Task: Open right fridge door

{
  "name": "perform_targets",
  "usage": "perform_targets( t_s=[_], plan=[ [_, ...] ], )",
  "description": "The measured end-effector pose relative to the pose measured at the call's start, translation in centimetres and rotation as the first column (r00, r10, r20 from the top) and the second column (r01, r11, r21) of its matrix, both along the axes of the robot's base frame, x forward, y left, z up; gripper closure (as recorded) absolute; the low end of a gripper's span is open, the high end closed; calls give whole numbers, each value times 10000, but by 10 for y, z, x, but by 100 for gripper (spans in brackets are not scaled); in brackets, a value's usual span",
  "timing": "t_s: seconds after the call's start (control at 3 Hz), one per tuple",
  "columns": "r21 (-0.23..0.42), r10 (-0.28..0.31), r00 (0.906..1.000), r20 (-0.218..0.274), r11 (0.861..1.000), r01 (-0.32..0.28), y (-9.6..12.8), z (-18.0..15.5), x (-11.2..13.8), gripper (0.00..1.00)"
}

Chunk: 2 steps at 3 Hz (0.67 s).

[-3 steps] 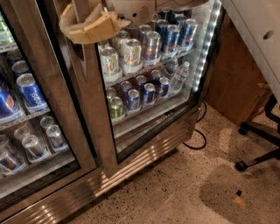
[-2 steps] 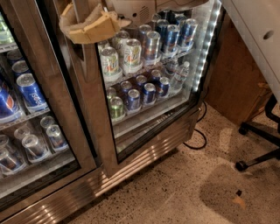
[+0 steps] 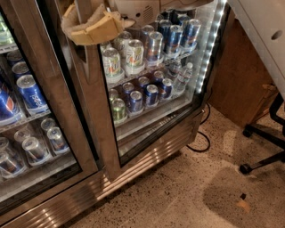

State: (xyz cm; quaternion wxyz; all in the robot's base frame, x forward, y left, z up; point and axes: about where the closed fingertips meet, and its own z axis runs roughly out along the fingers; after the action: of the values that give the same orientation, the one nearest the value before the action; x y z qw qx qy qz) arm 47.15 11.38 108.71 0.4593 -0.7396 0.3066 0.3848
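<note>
The right fridge door (image 3: 95, 111) is a glass pane in a wide brushed-steel frame, with rows of cans behind it. Its lower corner stands slightly out from the cabinet, and a dark gap shows along its left edge. My gripper (image 3: 89, 27) is at the top of the view, with tan padded fingers (image 3: 95, 31) hooked around the vertical steel bar handle (image 3: 83, 11) on the door's left edge. Only a short piece of the handle shows, and the white wrist above hides the rest.
The left door (image 3: 44, 102) with blue Pepsi cans stands closed beside it. A black cable (image 3: 200, 143) lies on the speckled floor by the fridge's right corner. A wooden panel (image 3: 240, 75), a black chair base (image 3: 267, 147) and a small scrap (image 3: 242, 202) are at the right.
</note>
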Motion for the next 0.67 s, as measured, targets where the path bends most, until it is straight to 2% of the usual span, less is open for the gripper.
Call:
perform_targets(
  t_s=[0.67],
  plan=[
    [-89,-115,9999,-126,9999,114,-8,0,-7,100]
  ],
)
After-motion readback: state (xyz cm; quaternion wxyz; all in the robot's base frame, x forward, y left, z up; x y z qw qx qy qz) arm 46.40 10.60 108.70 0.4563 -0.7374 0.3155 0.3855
